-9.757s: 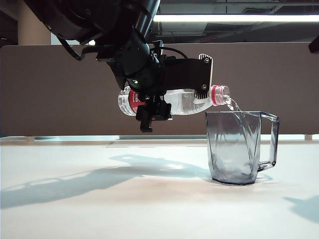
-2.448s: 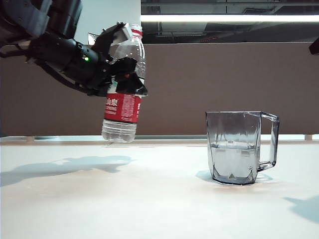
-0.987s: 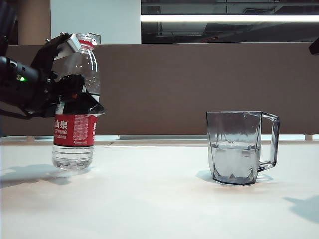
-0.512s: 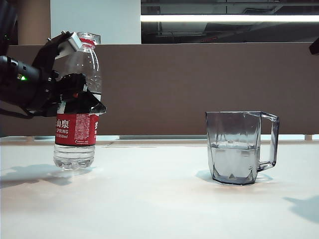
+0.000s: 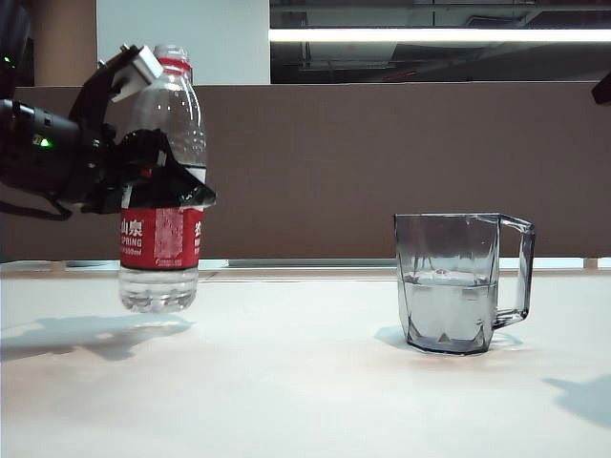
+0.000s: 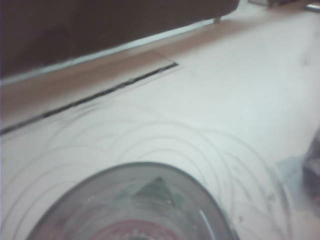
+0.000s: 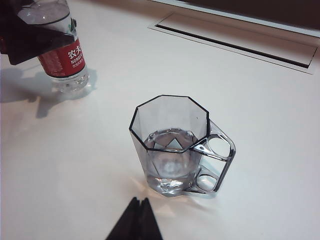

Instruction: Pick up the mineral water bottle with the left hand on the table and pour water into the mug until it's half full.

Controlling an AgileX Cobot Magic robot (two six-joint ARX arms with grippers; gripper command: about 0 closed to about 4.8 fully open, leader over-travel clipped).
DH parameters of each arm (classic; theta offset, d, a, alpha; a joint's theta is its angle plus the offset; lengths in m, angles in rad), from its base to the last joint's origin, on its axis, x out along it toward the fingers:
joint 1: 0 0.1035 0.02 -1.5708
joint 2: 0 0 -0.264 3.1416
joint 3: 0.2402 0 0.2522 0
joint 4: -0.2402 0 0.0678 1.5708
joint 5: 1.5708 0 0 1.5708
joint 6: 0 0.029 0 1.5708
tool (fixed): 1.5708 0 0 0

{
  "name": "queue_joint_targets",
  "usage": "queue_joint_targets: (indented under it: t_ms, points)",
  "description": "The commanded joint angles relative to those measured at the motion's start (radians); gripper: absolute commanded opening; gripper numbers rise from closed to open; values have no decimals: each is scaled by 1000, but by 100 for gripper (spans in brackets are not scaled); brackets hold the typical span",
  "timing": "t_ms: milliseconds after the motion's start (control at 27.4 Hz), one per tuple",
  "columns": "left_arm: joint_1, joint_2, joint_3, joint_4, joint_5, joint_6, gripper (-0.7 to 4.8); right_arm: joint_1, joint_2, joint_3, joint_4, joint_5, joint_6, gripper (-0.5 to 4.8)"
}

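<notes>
At the left, the left hand [image 5: 143, 124] grips the bottle [image 5: 162, 181] upright around its upper body, above the red label, with the uncapped neck showing above. The bottle's base is slightly above the table [image 5: 286, 382] surface. Well apart to the right stands the mug [image 5: 458, 281], about half full of water.

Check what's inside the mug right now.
The mug holds clear water, roughly to half its height in the exterior view; nothing else shows inside. The left gripper is closed on the mineral water bottle, away from the mug.
</notes>
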Motion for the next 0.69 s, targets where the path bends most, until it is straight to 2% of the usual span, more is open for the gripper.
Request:
queue_joint_targets:
  t_ms: [37,475,694]
  points:
    - [1,-6,-16,130,12,-31,277,0,-2,8,18,-6,0,-5]
    - [1,2,-97,179,12,-38,277,0,-1,8,18,-8,0,-5]
    - [1,85,-97,233,12,-70,277,0,-1,8,18,-8,0,-5]
